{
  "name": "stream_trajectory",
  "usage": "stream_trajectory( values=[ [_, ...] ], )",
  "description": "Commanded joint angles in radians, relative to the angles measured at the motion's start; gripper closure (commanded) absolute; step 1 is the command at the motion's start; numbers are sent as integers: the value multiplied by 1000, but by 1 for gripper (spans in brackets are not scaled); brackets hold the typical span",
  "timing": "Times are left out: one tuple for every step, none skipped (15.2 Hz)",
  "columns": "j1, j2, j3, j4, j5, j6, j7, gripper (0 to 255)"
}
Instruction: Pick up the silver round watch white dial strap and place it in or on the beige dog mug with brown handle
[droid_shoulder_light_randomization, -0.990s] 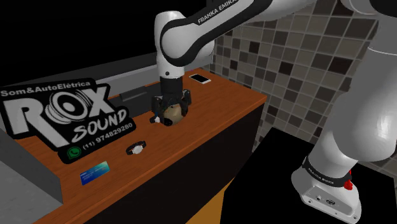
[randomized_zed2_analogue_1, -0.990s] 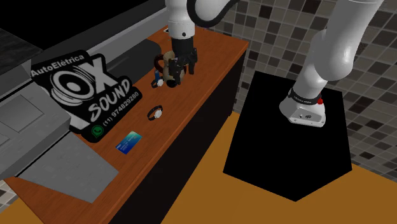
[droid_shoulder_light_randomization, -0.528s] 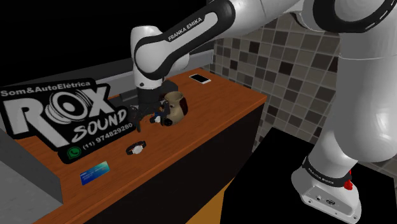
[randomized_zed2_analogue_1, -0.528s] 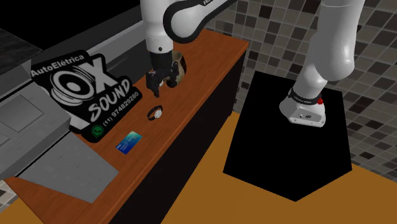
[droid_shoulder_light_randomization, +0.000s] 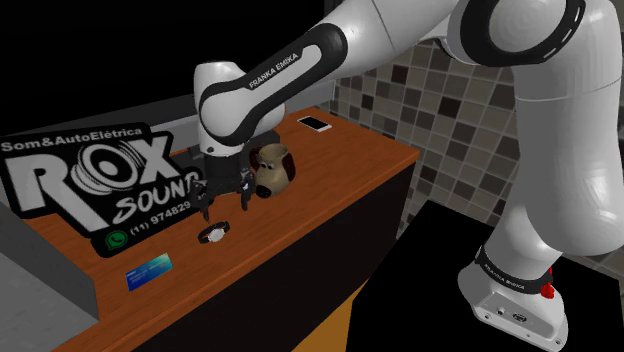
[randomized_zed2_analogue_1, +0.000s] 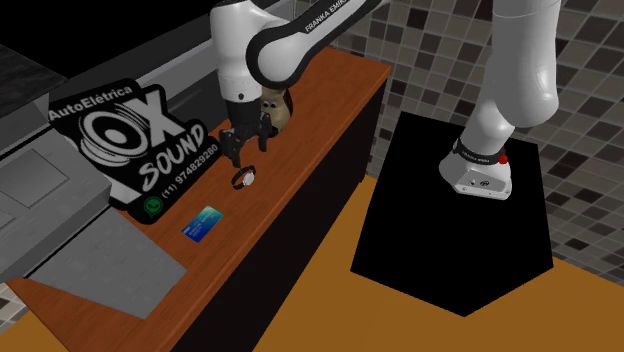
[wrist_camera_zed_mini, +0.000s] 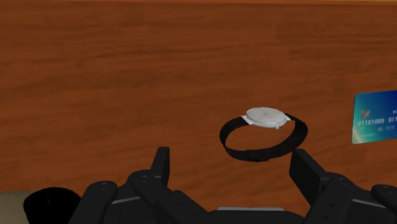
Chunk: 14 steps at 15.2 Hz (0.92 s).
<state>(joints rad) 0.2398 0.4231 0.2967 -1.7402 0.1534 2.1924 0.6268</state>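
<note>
Hovering above the brown wooden counter (droid_shoulder_light_randomization: 335, 165) (randomized_zed2_analogue_1: 325, 95) (wrist_camera_zed_mini: 114, 76), the black two-finger pincer (droid_shoulder_light_randomization: 222, 200) (randomized_zed2_analogue_1: 243, 150) (wrist_camera_zed_mini: 232, 162) stands spread, gripping nothing. The silver round watch with white dial and black strap (droid_shoulder_light_randomization: 213, 234) (randomized_zed2_analogue_1: 243, 179) (wrist_camera_zed_mini: 266, 116) lies untouched below its fingertips, between the beige dog-shaped mug (droid_shoulder_light_randomization: 272, 168) (randomized_zed2_analogue_1: 275, 108) and a blue card (droid_shoulder_light_randomization: 148, 272) (randomized_zed2_analogue_1: 201, 222) (wrist_camera_zed_mini: 375, 118).

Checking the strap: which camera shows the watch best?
The wrist view: the watch lies close, white dial and black strap loop plain. The shoulder and second exterior views show it tiny on the wooden counter.
</note>
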Motion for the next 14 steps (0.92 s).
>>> stream_trajectory(
  values=[
    [7,21,-1,-6,-4,28,3,0],
    [7,21,-1,-6,-4,28,3,0],
    [7,21,-1,-6,-4,28,3,0],
    [7,21,-1,-6,-4,28,3,0],
    [7,21,-1,-6,-4,28,3,0],
    [7,21,-1,-6,-4,28,3,0],
    [7,21,-1,-6,-4,28,3,0],
    [7,21,-1,-6,-4,28,3,0],
    [7,21,-1,-6,-4,28,3,0],
    [7,21,-1,-6,-4,28,3,255],
    [7,21,-1,-6,-4,28,3,255],
    [7,21,-1,-6,-4,28,3,255],
    [7,21,-1,-6,-4,28,3,255],
    [7,21,-1,-6,-4,28,3,255]
  ],
)
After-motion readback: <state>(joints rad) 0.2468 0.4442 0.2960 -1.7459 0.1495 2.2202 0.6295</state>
